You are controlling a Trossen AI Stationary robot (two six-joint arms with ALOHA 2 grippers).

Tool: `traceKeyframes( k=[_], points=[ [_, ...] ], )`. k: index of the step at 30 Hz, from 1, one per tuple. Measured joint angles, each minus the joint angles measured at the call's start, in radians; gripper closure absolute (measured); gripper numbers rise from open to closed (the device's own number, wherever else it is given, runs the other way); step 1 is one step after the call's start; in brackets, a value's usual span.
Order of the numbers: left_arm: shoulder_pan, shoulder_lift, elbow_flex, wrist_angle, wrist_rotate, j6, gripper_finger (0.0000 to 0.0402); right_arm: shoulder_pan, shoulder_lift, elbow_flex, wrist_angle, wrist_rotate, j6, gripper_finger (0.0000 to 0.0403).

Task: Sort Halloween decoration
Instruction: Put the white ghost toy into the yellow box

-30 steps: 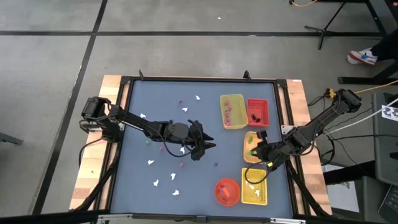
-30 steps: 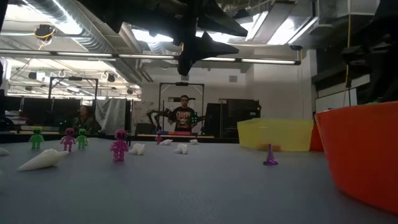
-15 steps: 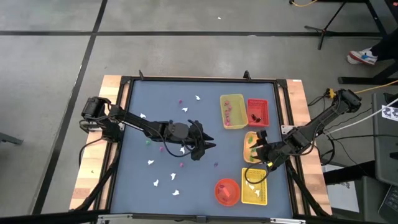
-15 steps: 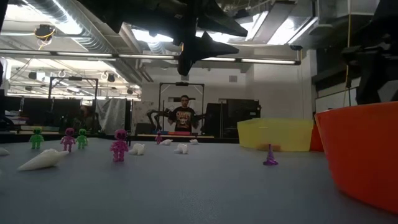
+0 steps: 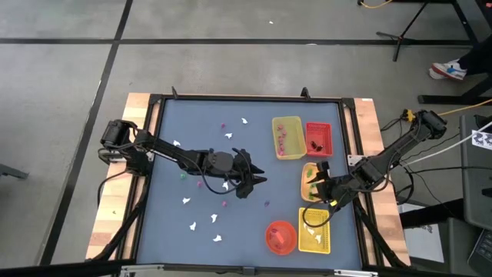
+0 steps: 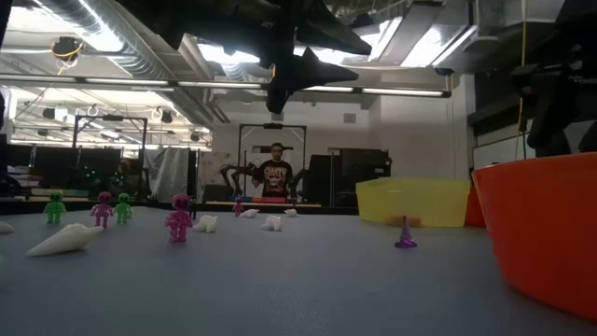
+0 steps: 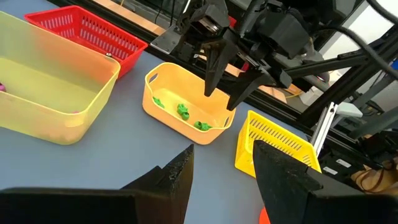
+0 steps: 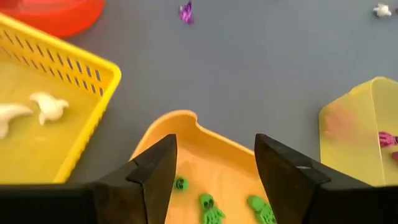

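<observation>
The Halloween decoration lies scattered on the blue table: white ghosts (image 5: 193, 227), pink figures (image 6: 178, 217), two green figures (image 6: 55, 205) and a purple cone (image 6: 405, 233). Green figures (image 8: 208, 208) lie in the orange tray (image 5: 307, 171), white ghosts (image 8: 31, 109) in the yellow basket (image 5: 314, 235). My right gripper (image 8: 214, 162) hangs open just above the orange tray, nothing between its fingers. My left gripper (image 5: 252, 181) stands open above the table's middle, and holds nothing.
A clear yellow tray (image 5: 287, 137) with pink pieces and a red basket (image 5: 317, 138) stand at the far right. A red-orange bowl (image 5: 280, 236) sits near the front edge, left of the yellow basket. A person stands in the room behind the table.
My right gripper has opened above the orange tray and has kept its place. The left arm has kept still.
</observation>
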Motion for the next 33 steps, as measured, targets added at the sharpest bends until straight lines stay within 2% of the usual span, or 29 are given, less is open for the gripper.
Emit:
traceKeyframes(
  k=[9, 17, 25, 33],
  points=[
    [0.0, -0.022, 0.0, 0.001, 0.065, 0.051, 0.0253, 0.0, 0.0, 0.0, 0.122, 0.124, -0.019, 0.0188],
    [-0.005, -0.096, 0.0, -0.024, 0.09, 0.151, 0.0253, -0.015, 0.0, 0.0, 0.369, 0.231, -0.047, 0.0188],
    [-0.01, -0.261, 0.0, -0.277, 0.087, 0.157, 0.0253, -0.155, 0.043, 0.001, 0.601, 0.153, -0.047, 0.0188],
    [-0.045, -0.407, 0.0, -0.516, 0.01, 0.207, 0.0253, -0.285, 0.241, 0.001, 0.896, 0.037, -0.047, 0.0188]
  ],
)
